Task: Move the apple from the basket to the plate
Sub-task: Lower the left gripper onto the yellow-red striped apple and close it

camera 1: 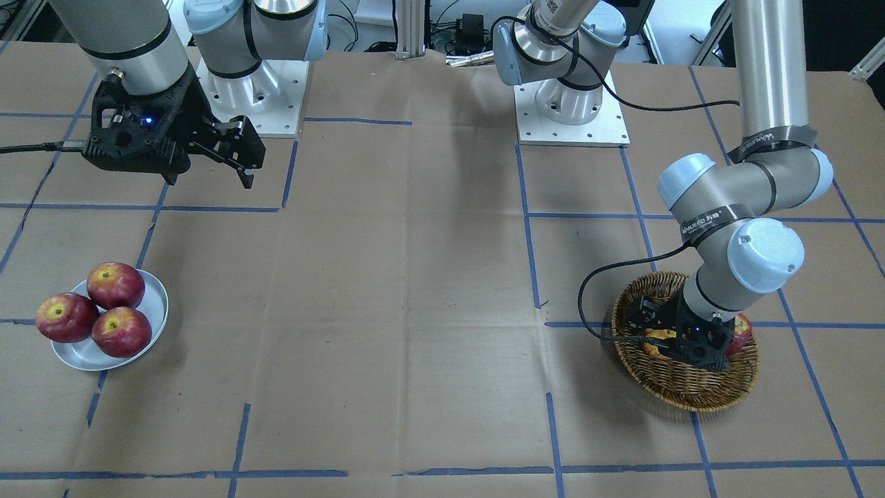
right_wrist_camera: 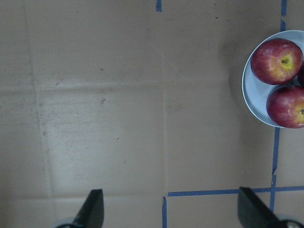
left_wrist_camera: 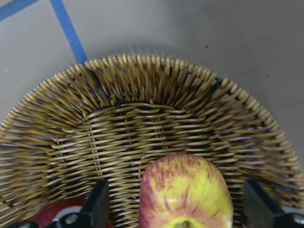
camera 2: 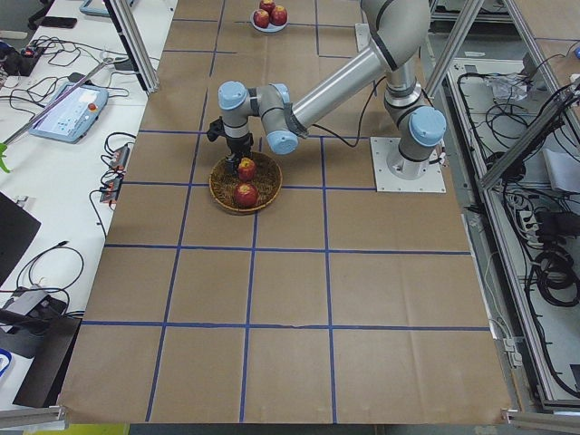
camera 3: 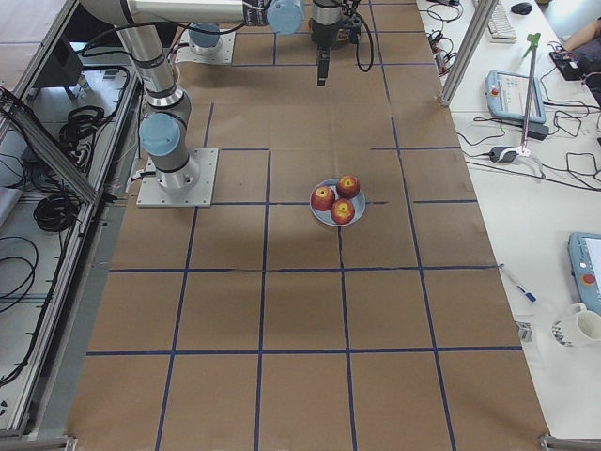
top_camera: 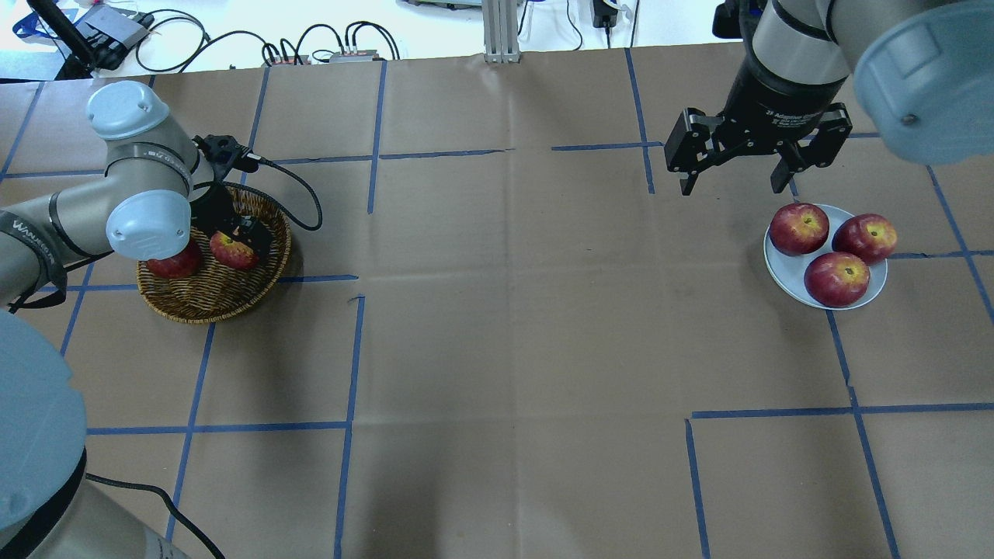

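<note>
The yellow-and-red streaked apple (top_camera: 231, 250) lies in the brown wicker basket (top_camera: 213, 299) at the table's left. My left gripper (top_camera: 237, 237) is down in the basket, open, with one finger on each side of this apple. In the left wrist view the apple (left_wrist_camera: 185, 190) sits between the two spread fingertips (left_wrist_camera: 99, 209), with a gap on both sides. The pale plate (top_camera: 776, 268) at the right holds three dark red apples (top_camera: 798, 229). My right gripper (top_camera: 730, 186) hangs open and empty above the table, just beyond the plate.
A dark red apple (top_camera: 175, 264) also lies in the basket, partly under my left wrist. A black cable (top_camera: 303, 194) loops beside the basket. Brown paper with blue tape lines (top_camera: 505, 310) covers the table between basket and plate.
</note>
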Motion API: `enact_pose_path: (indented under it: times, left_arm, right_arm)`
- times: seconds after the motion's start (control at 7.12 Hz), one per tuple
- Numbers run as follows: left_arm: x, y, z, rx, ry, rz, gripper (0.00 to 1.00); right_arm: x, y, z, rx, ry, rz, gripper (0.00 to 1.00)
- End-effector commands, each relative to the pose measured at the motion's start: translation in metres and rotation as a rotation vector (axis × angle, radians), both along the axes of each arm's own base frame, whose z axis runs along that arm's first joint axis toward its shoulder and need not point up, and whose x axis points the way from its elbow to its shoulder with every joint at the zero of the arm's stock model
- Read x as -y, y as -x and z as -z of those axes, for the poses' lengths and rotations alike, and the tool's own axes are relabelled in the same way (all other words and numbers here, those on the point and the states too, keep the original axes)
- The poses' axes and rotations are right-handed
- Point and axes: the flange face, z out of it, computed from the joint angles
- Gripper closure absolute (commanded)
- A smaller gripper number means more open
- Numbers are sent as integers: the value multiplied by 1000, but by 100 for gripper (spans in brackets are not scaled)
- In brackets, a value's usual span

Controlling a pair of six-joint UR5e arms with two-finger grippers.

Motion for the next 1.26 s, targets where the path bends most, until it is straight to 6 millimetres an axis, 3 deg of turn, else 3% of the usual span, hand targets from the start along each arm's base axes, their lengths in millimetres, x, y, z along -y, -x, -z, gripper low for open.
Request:
enact_pose_path:
  times: [0.0, 0.28, 0.56, 0.7, 0.84, 0.98, 1.12]
  left_arm:
    - [0, -1, 11, -4, -16, -1, 3]
    - [1, -1, 15, -5, -18, -3, 19]
    - [6, -3, 8, 4, -1, 0, 41]
    - [9, -4, 3, 10, 10, 0, 47]
    - [9, -1, -16, 27, 39, 5, 48]
    - [12, 8, -46, 37, 79, 1, 48]
    - [9, 25, -65, 20, 84, -65, 48]
  right_arm:
    - [0, 0, 0, -1, -1, 0, 0]
    - [0, 0, -1, 2, 2, 0, 0]
    - [0, 0, 0, 2, 0, 0, 0]
    - [0, 0, 0, 2, 0, 0, 0]
    - [0, 0, 0, 0, 0, 0, 0]
    - [0, 0, -1, 0, 2, 0, 0]
    - [0, 0, -1, 2, 2, 0, 0]
